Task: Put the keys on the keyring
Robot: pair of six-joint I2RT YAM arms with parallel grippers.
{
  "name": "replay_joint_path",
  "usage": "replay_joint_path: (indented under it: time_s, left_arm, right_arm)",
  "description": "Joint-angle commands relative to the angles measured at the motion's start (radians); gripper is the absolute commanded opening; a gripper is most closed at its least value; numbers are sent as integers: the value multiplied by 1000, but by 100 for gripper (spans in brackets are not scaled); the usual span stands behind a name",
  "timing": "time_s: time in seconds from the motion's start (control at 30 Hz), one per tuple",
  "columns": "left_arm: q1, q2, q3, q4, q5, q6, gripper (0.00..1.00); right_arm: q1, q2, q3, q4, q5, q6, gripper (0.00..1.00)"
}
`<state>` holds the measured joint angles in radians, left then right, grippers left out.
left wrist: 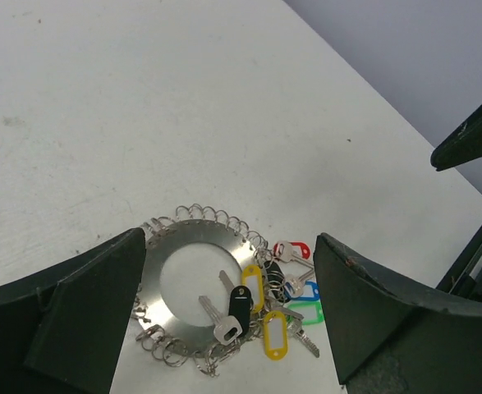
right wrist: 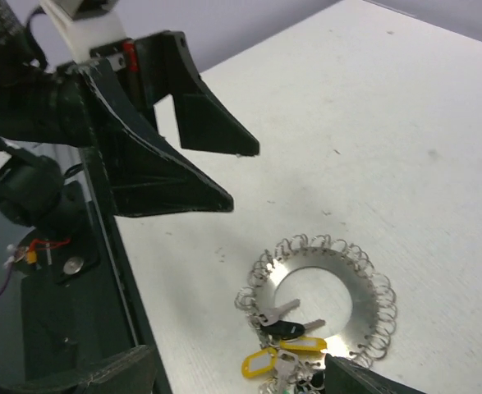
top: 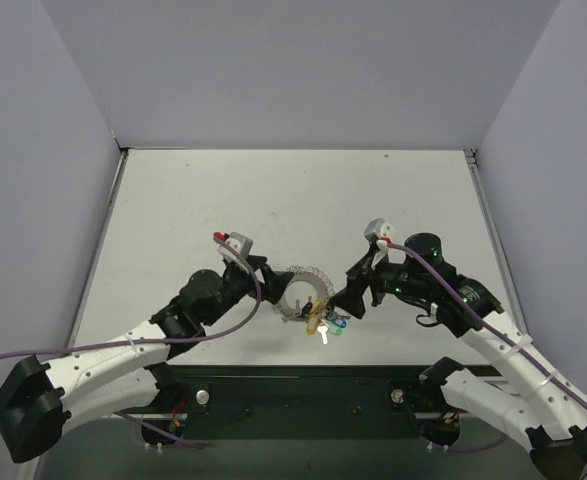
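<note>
Keyring point(top: 306, 287) lies flat on white table point(top: 223, 200), near-centre, between the two arms. It's a flat silvery disc w/ a round hole and small wire coils all round its outer edge. Keys point(top: 326, 323) sit bunched at its near-right edge. From the left wrist cam, the bunch shows a yellow tag, a black head, a red one, a blue one and a green one, plus bare silver blades. One silver key and the black-headed one lie partly across the hole. Whether each key is actually threaded on a coil can't be told.

Left gripper point(top: 276, 286) sits just left of the ring, jaws spread wide, nothing in them. In its own wrist cam, both dark fingers point(left wrist: 84, 316) frame the ring, one each side, and neither touches it. In the right wrist cam, the same pincer shows at the far left as two dark wedges, apart from the ring.

Right gripper point(top: 354, 287) sits just right of the ring, facing the left one across it. Its jaws are also spread wide and hold nothing. Its own cam catches only the finger ends at the bottom corners, w/ ring and keys lying on the table between and beyond them. No contact w/ ring or keys is visible.

Grey walls enclose the table on the left, right and far sides. Purple cables run along both arms.
</note>
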<state>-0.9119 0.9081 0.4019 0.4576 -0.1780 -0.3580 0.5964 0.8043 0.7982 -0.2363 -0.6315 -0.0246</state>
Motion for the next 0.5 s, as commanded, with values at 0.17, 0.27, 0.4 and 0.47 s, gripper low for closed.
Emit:
replay_joint_path:
  time_s: [0.17, 0.27, 0.4, 0.47]
  left_arm:
    - [223, 109, 218, -306, 207, -200, 95]
    - [254, 88, 222, -326, 186, -200, 95]
    - [313, 6, 181, -330, 123, -205, 93]
    - [326, -20, 153, -319, 123, -184, 90]
  right_arm:
    - [-166, 92, -28, 116, 308, 208, 85]
    - [-253, 75, -72, 182, 332, 311, 86]
    - [-392, 27, -192, 276, 369, 377, 87]
    - [-417, -3, -237, 322, 420, 397, 87]
